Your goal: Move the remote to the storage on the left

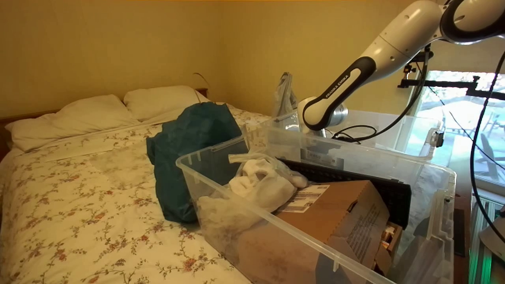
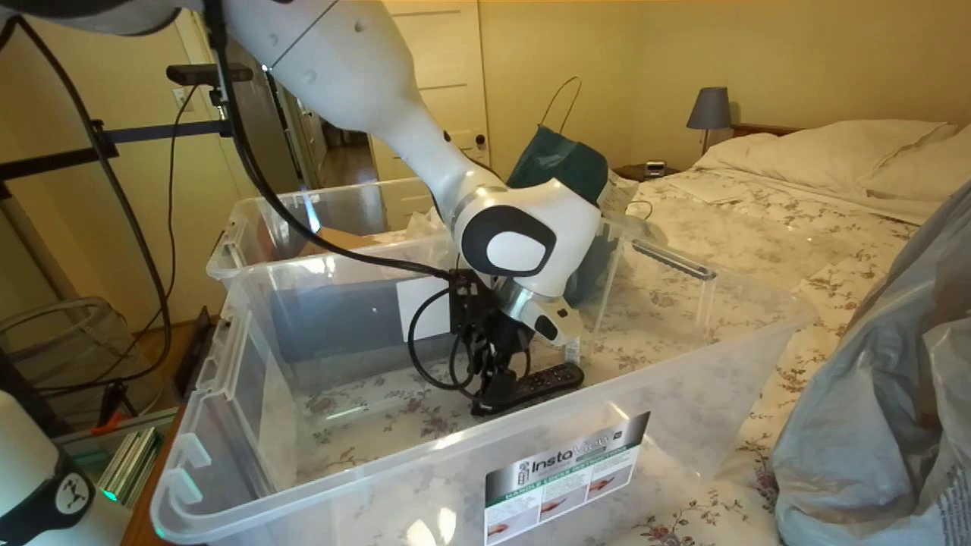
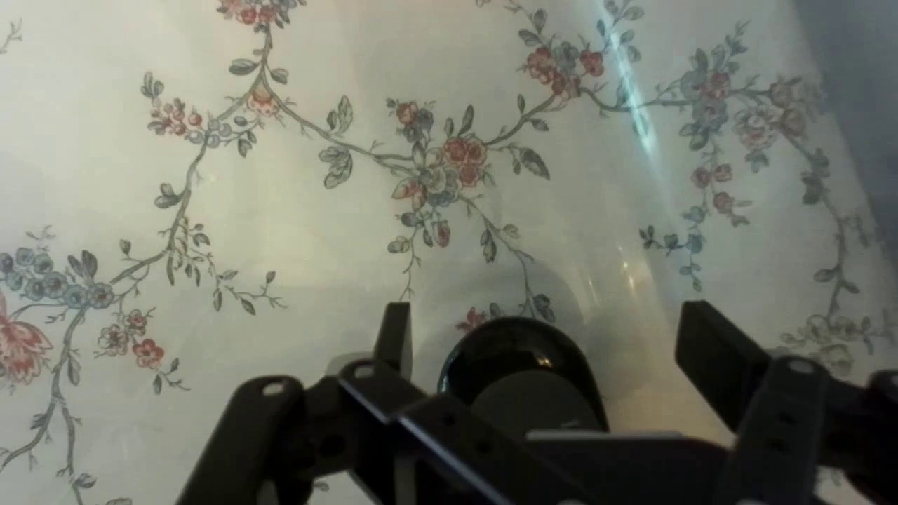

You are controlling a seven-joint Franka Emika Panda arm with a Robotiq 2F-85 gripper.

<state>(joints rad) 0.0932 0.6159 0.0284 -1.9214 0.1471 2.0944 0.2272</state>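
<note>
The pincer point(image 3: 551, 342) is released: in the wrist view its fingers point(image 3: 719, 354) stand well apart, and the rounded end of the remote point(image 2: 548, 383) sits between them with a gap on each side. Set astride like this, it suits either a clean letting-go or a grip across the narrow way.

The remote is inside the clear tub with the label point(image 2: 565, 478), which I take for the storage point(image 2: 698, 409). It points lengthwise out from under the pincer, buttons up; whether it lies quite flat I cannot tell. Flowered cloth point(image 3: 456, 168) shows through the floor around it.

The arm point(image 2: 372, 83) reaches over the rim with the wrist turned down, probably because the high walls leave only a way in from above. If this is the storage meant, the remote is in place and a straight lift should finish the job; if the other tub point(image 1: 284, 227) is meant, this would be the pick-up. That one holds a box point(image 1: 335, 201) and a white bag point(image 1: 262, 183), so a slim thing might slip down between them. On the way up, the looped cable point(image 2: 379, 263) could catch the rim.
</note>
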